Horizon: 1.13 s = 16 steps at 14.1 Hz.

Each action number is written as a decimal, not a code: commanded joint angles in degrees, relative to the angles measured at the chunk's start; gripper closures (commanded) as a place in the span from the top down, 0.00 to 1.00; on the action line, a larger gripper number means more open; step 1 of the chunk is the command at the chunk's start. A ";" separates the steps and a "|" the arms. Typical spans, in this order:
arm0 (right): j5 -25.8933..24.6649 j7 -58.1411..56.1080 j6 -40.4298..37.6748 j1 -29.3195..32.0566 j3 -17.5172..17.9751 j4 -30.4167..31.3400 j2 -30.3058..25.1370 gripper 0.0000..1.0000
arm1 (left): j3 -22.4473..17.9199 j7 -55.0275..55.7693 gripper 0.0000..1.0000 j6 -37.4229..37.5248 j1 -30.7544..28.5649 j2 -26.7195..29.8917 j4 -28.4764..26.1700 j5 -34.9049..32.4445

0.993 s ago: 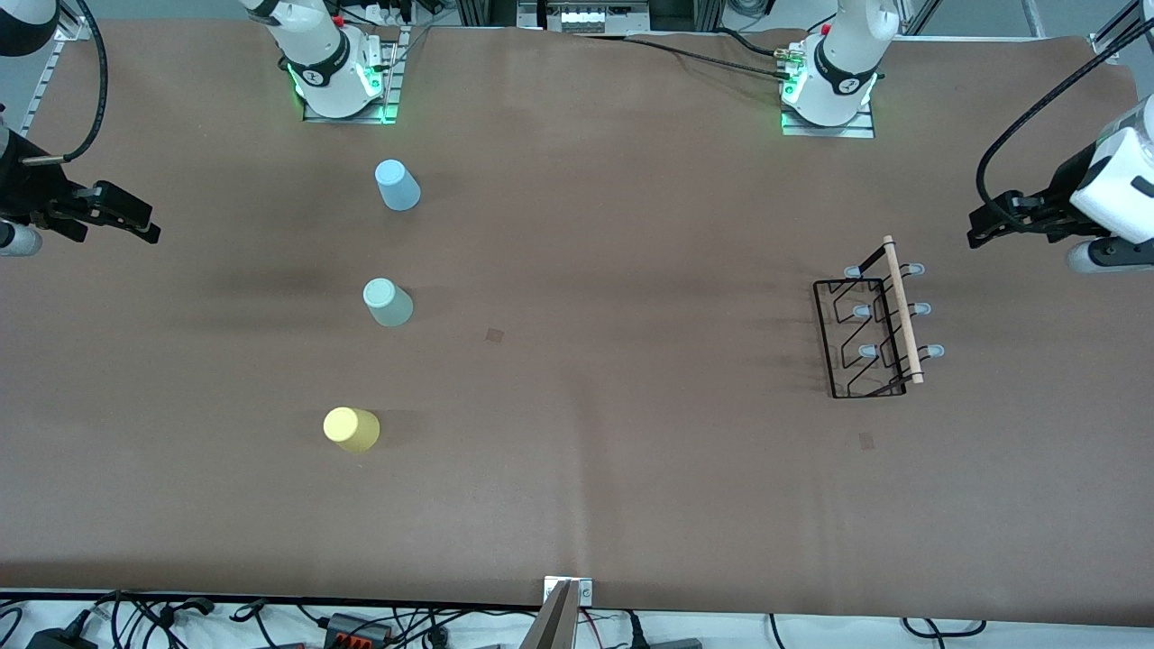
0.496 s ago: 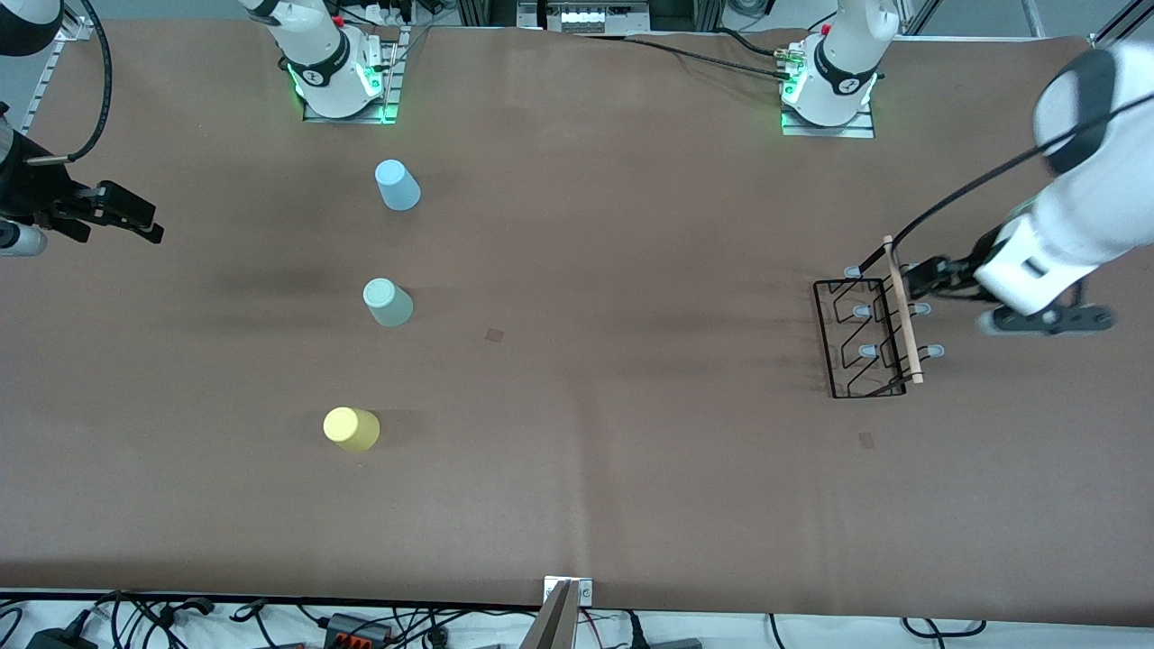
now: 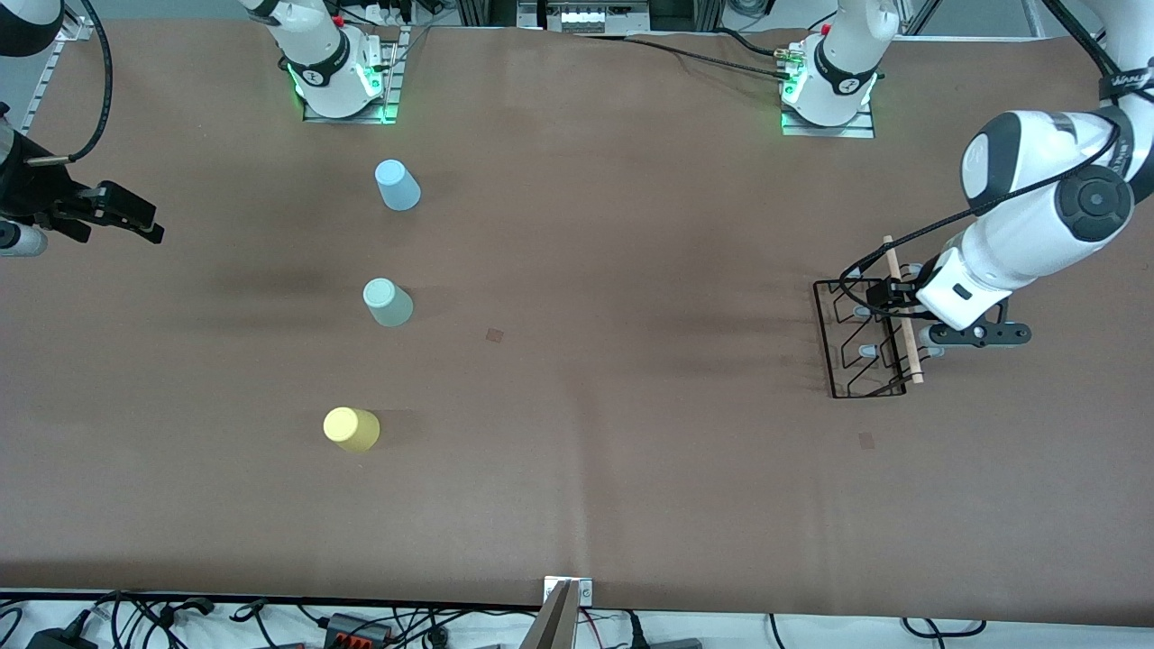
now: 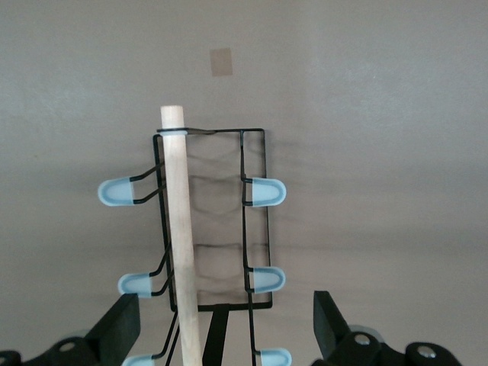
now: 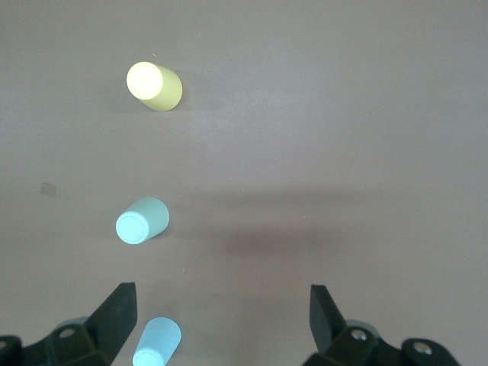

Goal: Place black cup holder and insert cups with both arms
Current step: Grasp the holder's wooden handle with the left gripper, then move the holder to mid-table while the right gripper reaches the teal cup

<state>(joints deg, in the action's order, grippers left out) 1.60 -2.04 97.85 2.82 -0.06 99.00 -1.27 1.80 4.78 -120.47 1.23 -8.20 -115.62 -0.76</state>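
Rack [image 3: 865,347] sat near the desk edge at the left arm's end, w/ the left gripper [image 3: 888,295] over it, jaws wide, holding nothing. Looked light but stiff wire, prob best grabbed by the wooden rod [image 4: 180,236]. Right gripper [image 3: 122,214] waited open, empty, over the other end. Three cups [image 3: 389,302] well apart, nothing blocking.

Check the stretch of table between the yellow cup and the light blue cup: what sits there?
The mint green cup sits between the yellow cup and the light blue cup; the front view shows them in a rough line.
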 commanded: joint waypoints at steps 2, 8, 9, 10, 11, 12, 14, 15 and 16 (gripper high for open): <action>-0.72 0.45 -0.03 0.25 0.58 0.50 -0.66 1.00 | 0.22 -2.49 0.85 -2.84 -0.79 1.52 -3.82 -2.06; -0.81 0.45 -0.29 0.34 0.58 0.50 -0.66 1.00 | 0.13 -2.49 0.60 -3.02 -1.93 -0.23 -4.00 -2.06; -0.81 0.45 -0.38 0.34 0.58 0.50 -0.75 1.00 | 0.13 -2.58 0.57 -3.19 -2.02 -0.59 -4.00 -2.06; -0.81 0.45 -0.38 0.34 0.58 0.50 -0.66 1.00 | 0.13 -2.49 0.57 -3.89 -2.11 -0.76 -4.18 -2.06; -0.81 0.45 -0.38 0.43 0.50 0.50 -0.75 1.00 | 0.13 -2.58 0.57 -4.42 -2.37 -1.29 -4.35 -2.06; -0.81 0.45 -0.38 0.52 0.50 0.50 -0.66 1.00 | 0.13 -2.58 0.53 -4.78 -3.25 -1.55 -4.35 -2.06; -0.81 0.45 -0.38 0.69 0.50 0.58 -0.66 1.00 | 0.22 -2.58 0.36 -4.95 -3.61 -1.73 -4.53 -2.06; -0.81 0.45 -0.38 0.69 0.50 0.58 -0.14 1.00 | 0.22 -2.58 0.25 -4.95 -3.61 -1.73 -4.70 -2.06; -0.81 0.45 -0.29 0.69 0.50 0.58 0.21 1.00 | 0.13 -2.58 0.16 -4.95 -3.61 -1.73 -4.70 -2.06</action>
<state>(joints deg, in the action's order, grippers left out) 1.60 -2.03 97.75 2.90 -0.06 99.09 -1.15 1.62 3.00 -124.53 -1.92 -10.39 -119.60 -1.60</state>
